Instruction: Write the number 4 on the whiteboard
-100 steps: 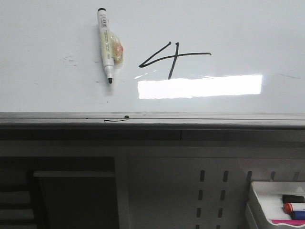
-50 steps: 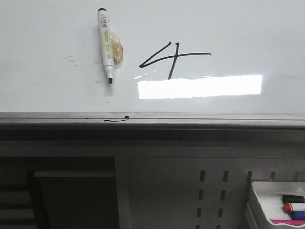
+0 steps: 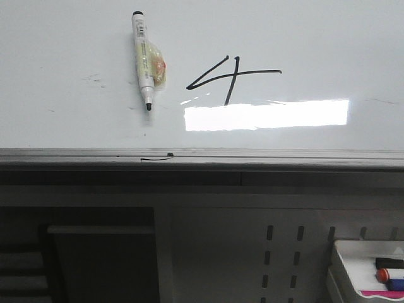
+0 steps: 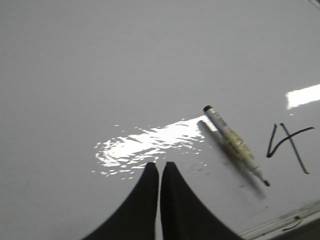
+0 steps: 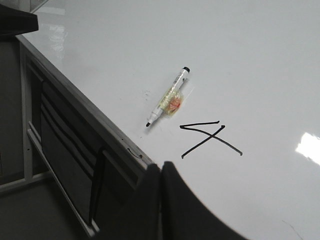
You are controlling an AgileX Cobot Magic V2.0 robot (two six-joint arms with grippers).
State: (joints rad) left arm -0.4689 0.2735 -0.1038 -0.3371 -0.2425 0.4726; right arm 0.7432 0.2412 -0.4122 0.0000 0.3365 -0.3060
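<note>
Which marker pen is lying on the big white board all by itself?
The white marker beside the number 4 on the whiteboard; the other markers sit in the tray.

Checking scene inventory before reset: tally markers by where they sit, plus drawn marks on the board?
Markers lying on the whiteboard: 1, the uncapped marker left of the number 4
Markers in the white tray: 4 visible, one black, one orange-capped, one blue, one pink; the tray is cut off by the frame
Drawn figures: 1, the number 4
Squiggles near the rail: 1
Total: 7
</note>
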